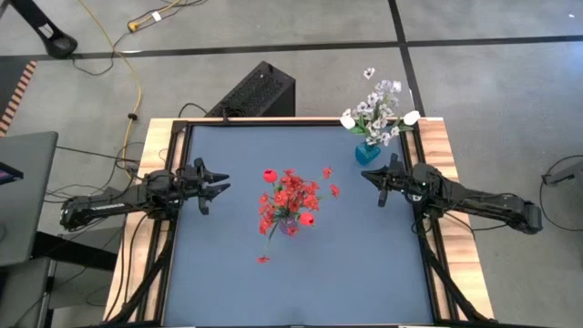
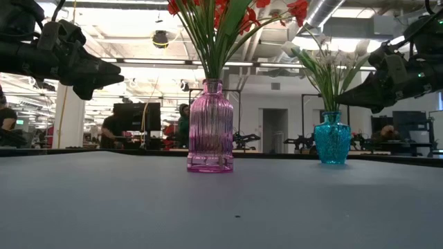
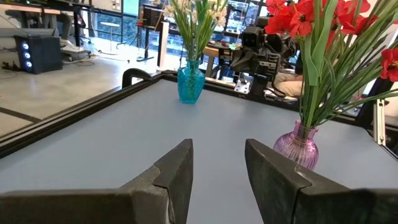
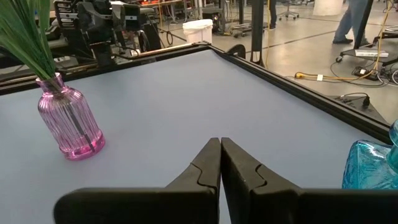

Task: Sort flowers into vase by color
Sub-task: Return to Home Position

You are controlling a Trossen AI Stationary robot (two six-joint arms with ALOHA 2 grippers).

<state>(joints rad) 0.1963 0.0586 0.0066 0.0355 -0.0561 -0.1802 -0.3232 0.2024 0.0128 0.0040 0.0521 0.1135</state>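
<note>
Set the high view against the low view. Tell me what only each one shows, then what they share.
Only the high view: the whole bunch of red flowers in the purple vase, and a black box beyond the table's far edge.
Only the low view: people in the room behind, and the vases' glass bodies seen side-on.
Both: the purple vase holding the red flowers, the blue vase holding the white flowers, and the left gripper and right gripper raised at either side.
</note>
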